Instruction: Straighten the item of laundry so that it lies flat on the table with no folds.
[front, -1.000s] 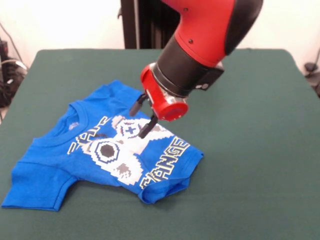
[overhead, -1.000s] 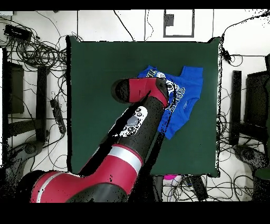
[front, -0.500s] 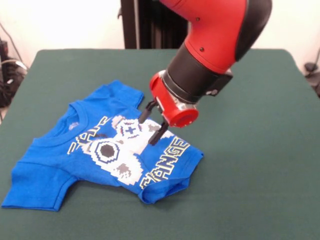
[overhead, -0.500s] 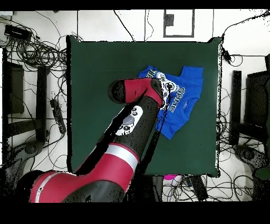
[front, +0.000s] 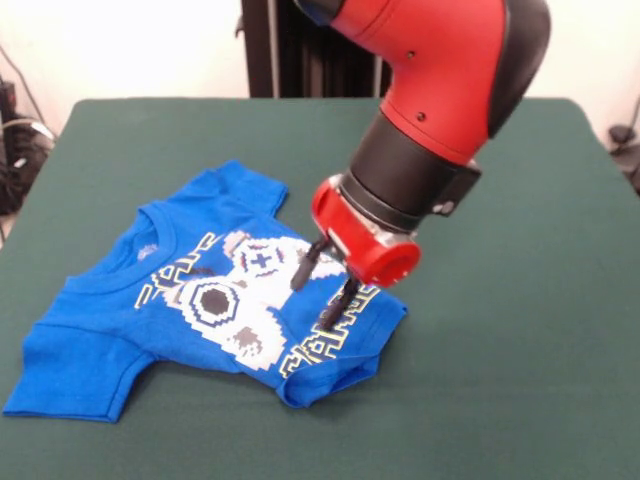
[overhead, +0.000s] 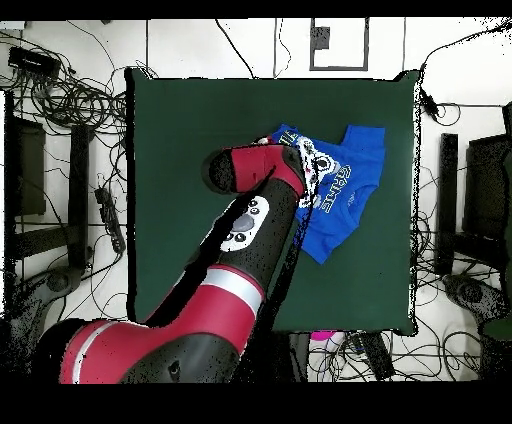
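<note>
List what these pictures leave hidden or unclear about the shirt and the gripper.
- Overhead view: the arm covers the gripper and part of the blue T-shirt.
- Front view: the gripper and its red wrist hide part of the shirt's lettering, so the whole word cannot be read.
- Front view: whether the fingertips touch the cloth or hang just above it cannot be told.
- Front view: the hem is folded under near the table; what lies beneath is hidden.

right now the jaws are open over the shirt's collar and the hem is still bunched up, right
Not the collar. In the front view the gripper hangs with open jaws over the lower lettering near the hem of the shirt; the collar is far off to the side. The hem is indeed bunched.
</note>
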